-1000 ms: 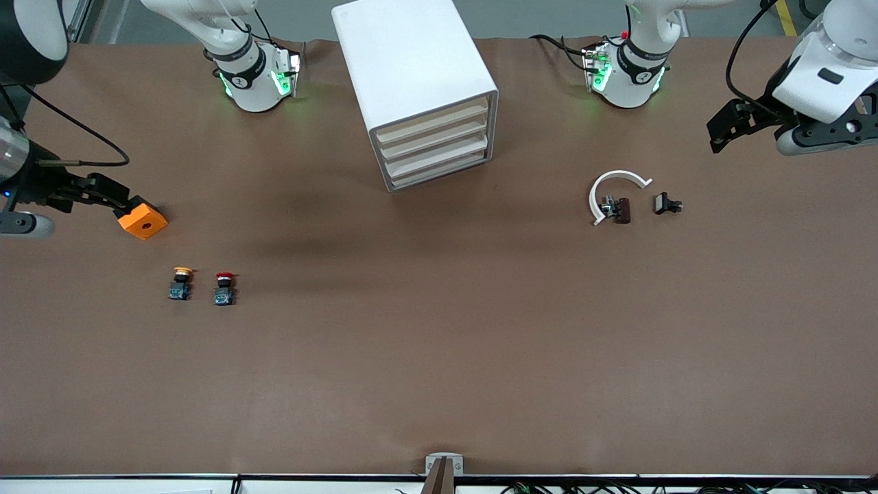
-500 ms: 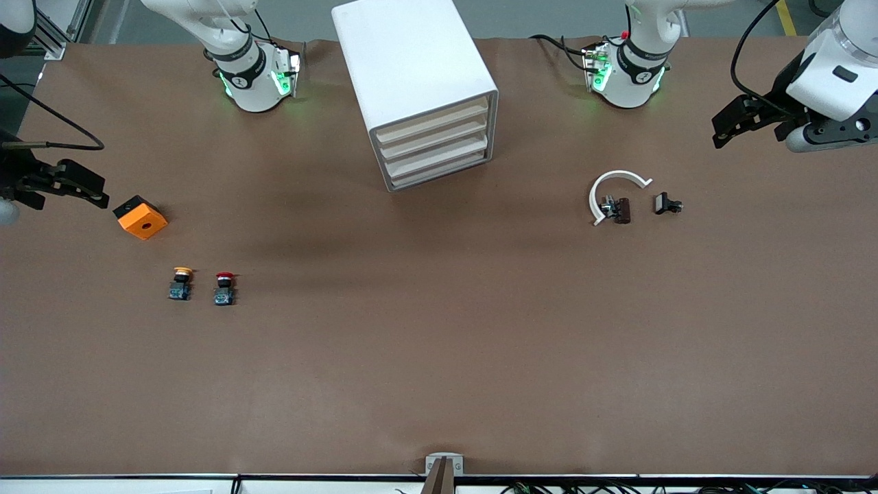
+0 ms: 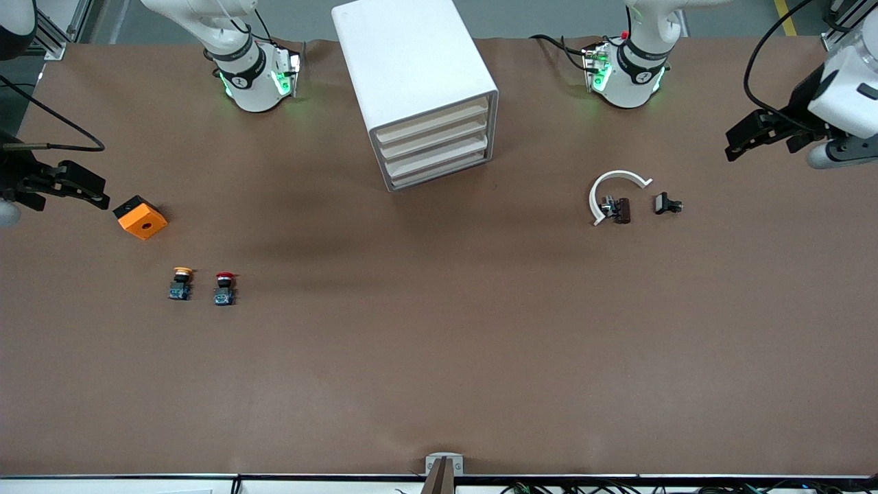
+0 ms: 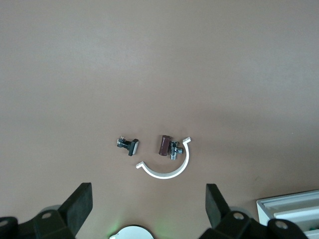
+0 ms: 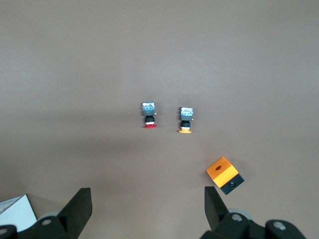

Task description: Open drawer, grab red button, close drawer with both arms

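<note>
Both grippers spread and empty, drawers all shut.
The left gripper [image 3: 741, 140] hangs over its table end; the right gripper [image 3: 86, 189] beside the orange cube [image 3: 140, 217]; the button [image 3: 223, 288] lies nearer the camera; the cabinet [image 3: 418, 89] stands between the bases.

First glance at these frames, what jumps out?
The white cabinet with three shut drawers stands between the two arm bases. Toward the right arm's end lie an orange cube and, nearer the front camera, a red-capped button beside a yellow-capped button. Both grippers hang open at the table's ends: the right gripper beside the cube, the left gripper above a white half-ring.
</note>
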